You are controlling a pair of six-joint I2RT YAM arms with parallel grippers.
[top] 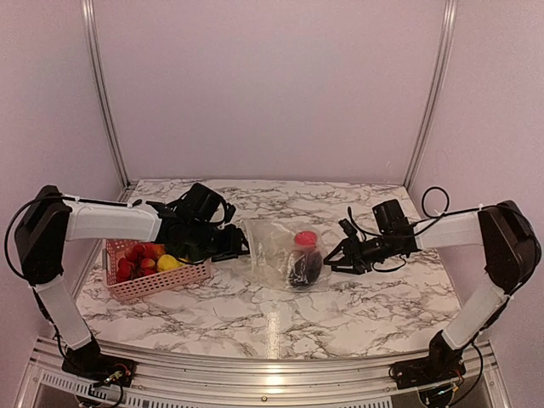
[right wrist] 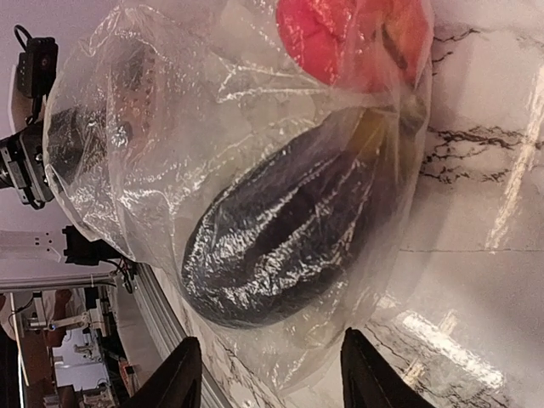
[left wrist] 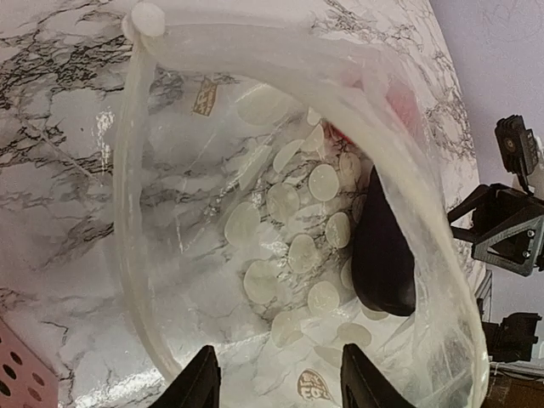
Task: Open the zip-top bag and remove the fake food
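The zip-top bag [top: 276, 251] lies on the marble table between my grippers, its mouth toward the left. In the left wrist view the mouth of the bag [left wrist: 255, 212] gapes open and shows the spotted face inside. A dark purple eggplant [top: 303, 269] and a red fruit [top: 305, 239] are inside; both show in the right wrist view, the eggplant [right wrist: 289, 229] and the red fruit [right wrist: 357, 38]. My left gripper [left wrist: 276, 387] is open at the bag's mouth. My right gripper [right wrist: 272, 374] is open at the bag's closed end, its fingers either side of the plastic edge.
A pink perforated basket [top: 161, 283] at the left holds several red, yellow and green toy fruits. Its corner shows in the left wrist view [left wrist: 21, 374]. The right gripper [left wrist: 501, 229] shows beyond the bag. Walls enclose the table on three sides.
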